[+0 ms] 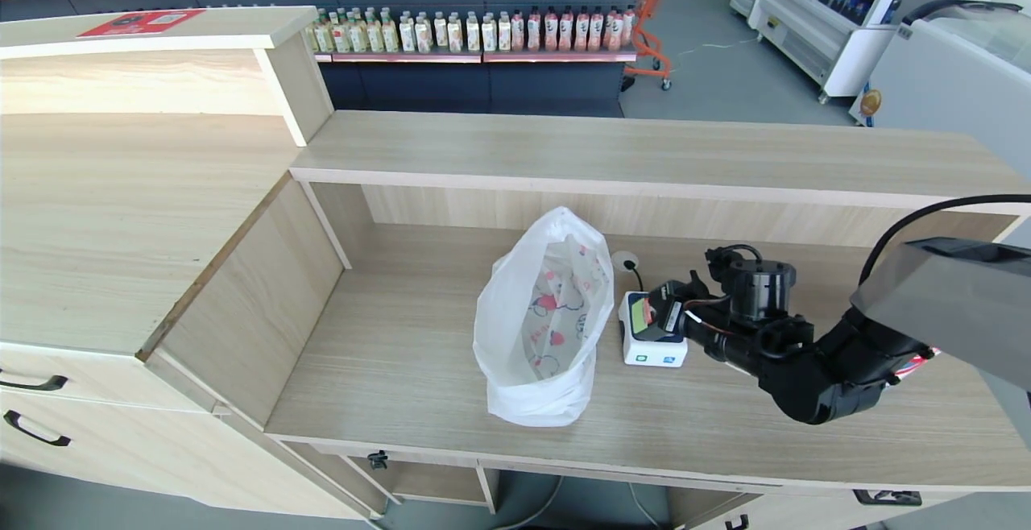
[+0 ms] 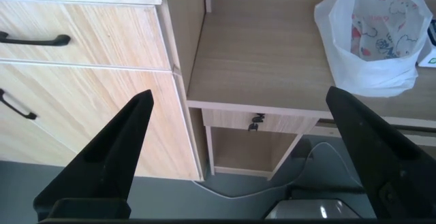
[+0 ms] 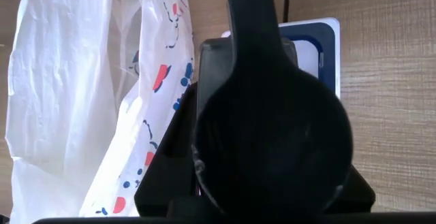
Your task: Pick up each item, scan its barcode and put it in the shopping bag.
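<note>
On lower counter (image 1: 387,369): white shopping bag (image 1: 511,337) upright, mouth open. Scanner (image 1: 654,349) just beside bag, on robot's right. Right gripper (image 1: 656,312) low over scanner; it grasps a dark round item. Left gripper (image 2: 238,98) before counter's front edge, near drawers (image 2: 82,60), prongs spread wide, empty.

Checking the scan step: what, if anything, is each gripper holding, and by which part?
The right gripper clamps a dark round item, seemingly across its sides, above the scanner. The left gripper is open and holds nothing.
</note>
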`<state>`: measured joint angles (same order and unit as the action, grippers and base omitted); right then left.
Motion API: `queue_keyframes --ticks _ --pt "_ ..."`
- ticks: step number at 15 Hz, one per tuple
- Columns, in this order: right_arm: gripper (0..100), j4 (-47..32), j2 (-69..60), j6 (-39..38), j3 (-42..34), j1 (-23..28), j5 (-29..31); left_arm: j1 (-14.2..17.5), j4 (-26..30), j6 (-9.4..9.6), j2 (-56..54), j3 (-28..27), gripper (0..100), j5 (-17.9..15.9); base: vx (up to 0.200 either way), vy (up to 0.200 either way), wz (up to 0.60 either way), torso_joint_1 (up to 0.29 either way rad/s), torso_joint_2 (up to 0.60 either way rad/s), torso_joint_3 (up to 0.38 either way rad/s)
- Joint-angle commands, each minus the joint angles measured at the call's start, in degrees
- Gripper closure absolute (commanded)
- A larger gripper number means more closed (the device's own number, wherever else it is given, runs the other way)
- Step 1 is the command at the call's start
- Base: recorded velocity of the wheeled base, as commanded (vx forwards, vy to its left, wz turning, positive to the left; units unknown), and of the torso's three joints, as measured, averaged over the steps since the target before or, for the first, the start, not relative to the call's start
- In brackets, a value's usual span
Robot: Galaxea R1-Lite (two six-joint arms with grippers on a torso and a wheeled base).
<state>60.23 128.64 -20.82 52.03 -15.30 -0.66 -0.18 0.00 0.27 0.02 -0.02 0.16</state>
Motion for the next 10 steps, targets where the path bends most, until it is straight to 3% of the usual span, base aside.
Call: queue_keyframes --ticks 1,10 --pt "100 0.1 0.8 0.0 0.1 0.1 0.0 0.0 0.0 0.00 0.0 -0.1 0 0.0 0.000 0.000 0.00 0.000 0.00 0.000" --pt "100 0.3 1.6 -0.2 0.5 0.3 -0.1 0.0 0.0 0.00 0.0 0.0 0 0.0 0.000 0.000 0.00 0.000 0.00 0.000"
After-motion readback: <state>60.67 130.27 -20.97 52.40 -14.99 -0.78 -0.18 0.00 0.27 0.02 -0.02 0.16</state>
